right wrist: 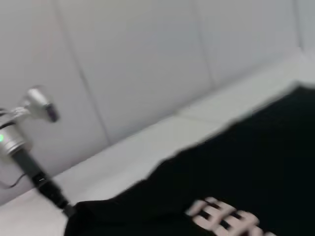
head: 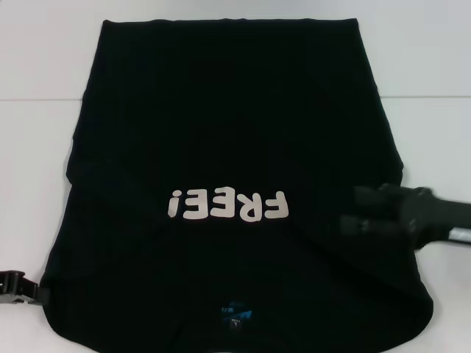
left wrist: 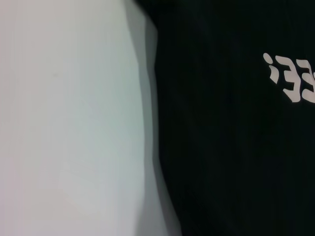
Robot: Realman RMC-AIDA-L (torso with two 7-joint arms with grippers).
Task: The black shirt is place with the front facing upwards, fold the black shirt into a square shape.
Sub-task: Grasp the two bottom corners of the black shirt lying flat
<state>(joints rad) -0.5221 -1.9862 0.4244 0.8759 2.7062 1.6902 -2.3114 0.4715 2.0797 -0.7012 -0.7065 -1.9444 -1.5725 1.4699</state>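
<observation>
Flat on the table [head: 434,59], shirt [head: 228,125] lies front up. Right gripper [head: 360,213] hovers over its right side, left gripper [head: 18,287] at near-left edge; right fingers open, left shut.

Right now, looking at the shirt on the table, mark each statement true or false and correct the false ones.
1. The black shirt lies spread on the white table. True.
2. Its white "FREE!" lettering faces up. True.
3. The right hand is parked off the cloth. False: it reaches in over the shirt's right side.
4. The left hand sits over the lettering. False: it is at the shirt's near left edge.
5. A blue neck label shows at the near edge. True.
</observation>
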